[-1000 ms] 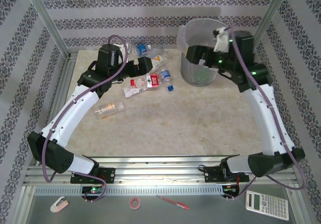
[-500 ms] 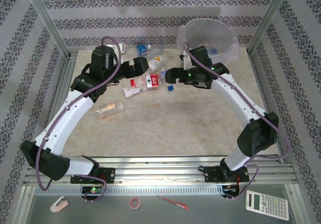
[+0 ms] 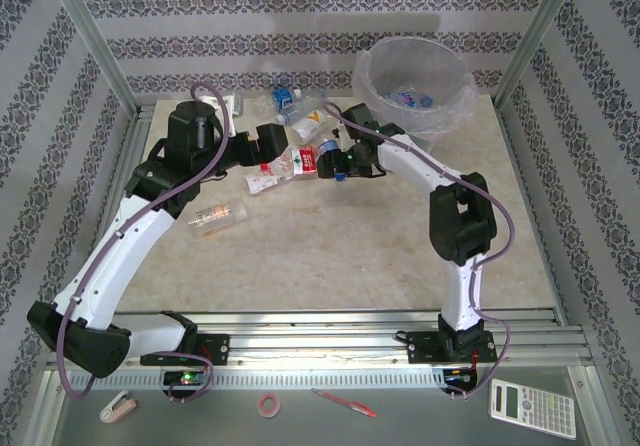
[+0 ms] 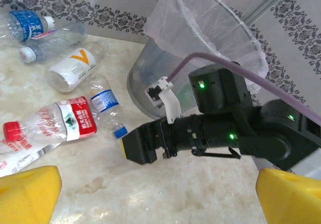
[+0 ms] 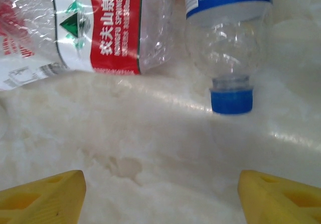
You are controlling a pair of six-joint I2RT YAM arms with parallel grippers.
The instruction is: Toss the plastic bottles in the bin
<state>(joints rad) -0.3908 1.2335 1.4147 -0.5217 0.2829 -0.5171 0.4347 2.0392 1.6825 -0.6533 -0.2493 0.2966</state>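
Several plastic bottles lie at the table's back. A red-labelled bottle (image 3: pixel 284 167) (image 5: pixel 110 28) and a small blue-labelled bottle (image 3: pixel 328 150) (image 5: pixel 228 33) with a blue cap (image 5: pixel 231 101) lie side by side. My right gripper (image 3: pixel 328 164) (image 5: pixel 160 199) hovers low just before them, open, with bare table between its yellow fingertips (image 5: pixel 42 199). My left gripper (image 3: pixel 280 138) (image 4: pixel 158 199) is open above the same bottles. The bin (image 3: pixel 415 86) (image 4: pixel 200 48) stands at the back right with bottles inside.
A white bottle with an orange mark (image 4: pixel 75 66), a clear bottle (image 4: pixel 52 45) and a blue-labelled one (image 4: pixel 27 25) lie by the back wall. An orange-labelled bottle (image 3: pixel 220 215) lies alone at the left. A calculator (image 3: pixel 532 409), tape roll (image 3: pixel 268 403) and pen (image 3: pixel 343 403) sit on the front shelf.
My right arm has swung from over the bin down and left to the bottles on the table. My left arm has shifted slightly left.
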